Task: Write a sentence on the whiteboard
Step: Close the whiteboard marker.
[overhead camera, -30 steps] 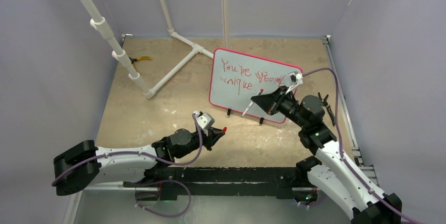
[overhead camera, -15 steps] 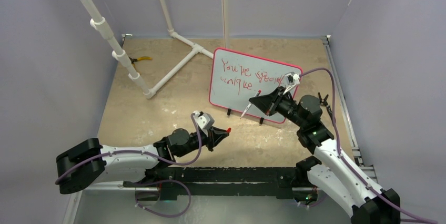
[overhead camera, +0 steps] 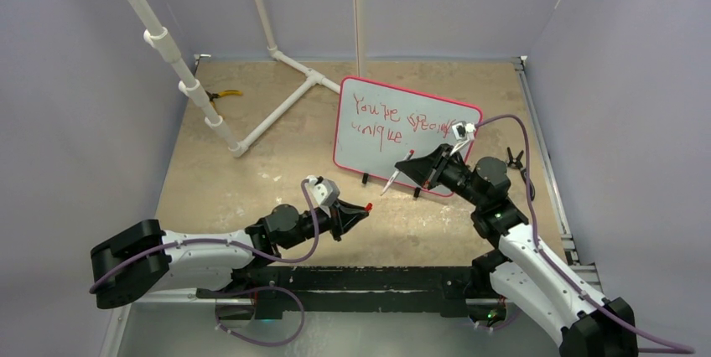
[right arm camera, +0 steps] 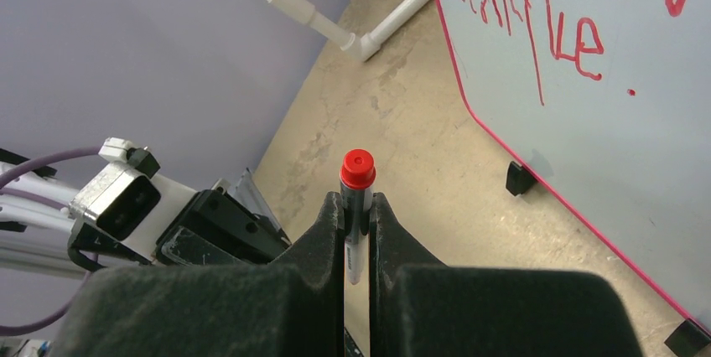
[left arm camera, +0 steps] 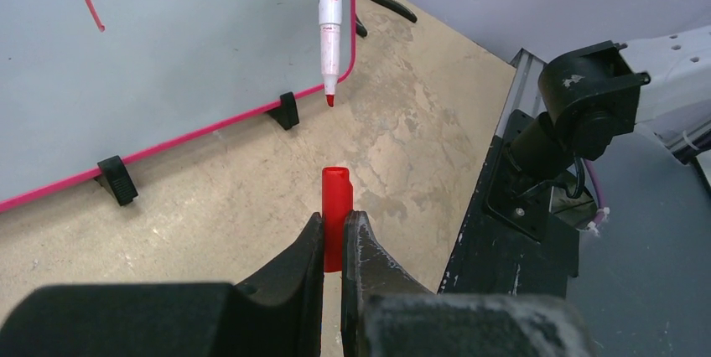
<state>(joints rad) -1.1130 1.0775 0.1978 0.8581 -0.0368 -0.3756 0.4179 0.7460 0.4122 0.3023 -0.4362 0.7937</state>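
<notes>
Whiteboard (overhead camera: 369, 149) centre-right in top view, red sentence (overhead camera: 377, 110) on it, right arm (overhead camera: 485, 181) covering its lower right corner, PVC pipes (overhead camera: 277, 116) upper left, left wrist view, left gripper (left arm camera: 334, 235) pinching red cap (left arm camera: 336, 198), marker (left arm camera: 329, 22) tip above, right wrist view, right gripper (right arm camera: 356, 219) clamped tight on marker

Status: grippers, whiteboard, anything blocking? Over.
Left gripper: jaws shut on red cap. Right gripper: jaws shut on marker, tip off whiteboard. Sentence up. Nothing between cap and tip.
</notes>
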